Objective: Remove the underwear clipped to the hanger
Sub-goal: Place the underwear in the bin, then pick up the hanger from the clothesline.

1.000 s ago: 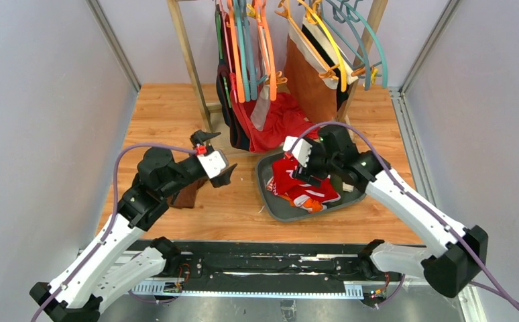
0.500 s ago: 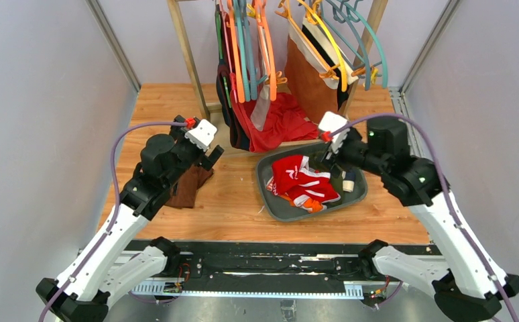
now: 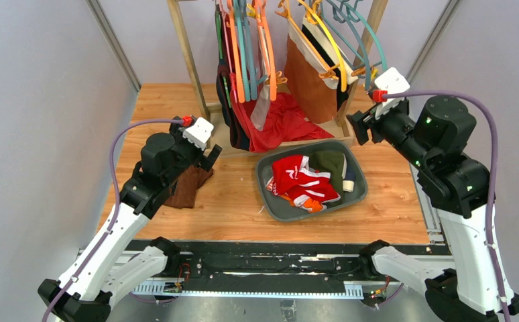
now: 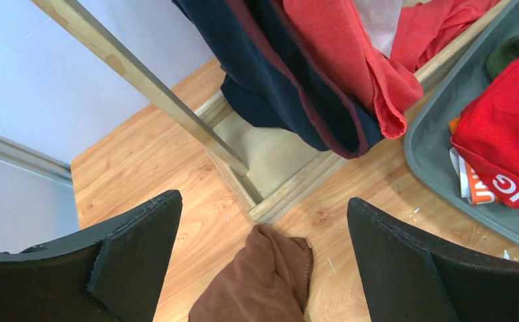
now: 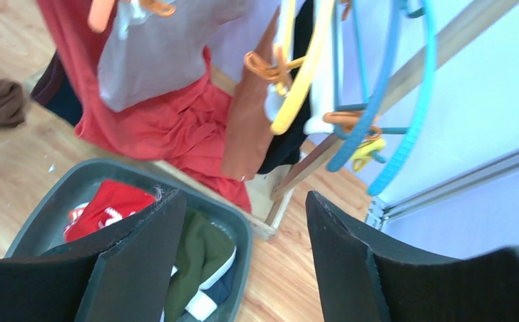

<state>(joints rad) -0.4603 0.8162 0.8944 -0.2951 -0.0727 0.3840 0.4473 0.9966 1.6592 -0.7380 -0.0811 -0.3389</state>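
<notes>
Our left fingers (image 4: 133,258) gape empty above a brown cloth (image 4: 257,285) on the table (image 4: 136,171). In the tray (image 3: 280,213) lie red briefs (image 3: 297,176). A long brown cloth hangs near our right fingers (image 5: 133,265), which are open and empty.

A grey tray (image 3: 280,211) sits mid-bench (image 3: 391,208), near a wooden rack (image 3: 188,60). A red cloth (image 3: 290,124) hangs from the rack. A brown cloth (image 3: 190,188) lies left.

In the tray (image 3: 275,206) lie crumpled red white-trimmed briefs (image 3: 300,178) — a long brown cloth (image 3: 308,84), seemingly clipped, hangs upright behind.
</notes>
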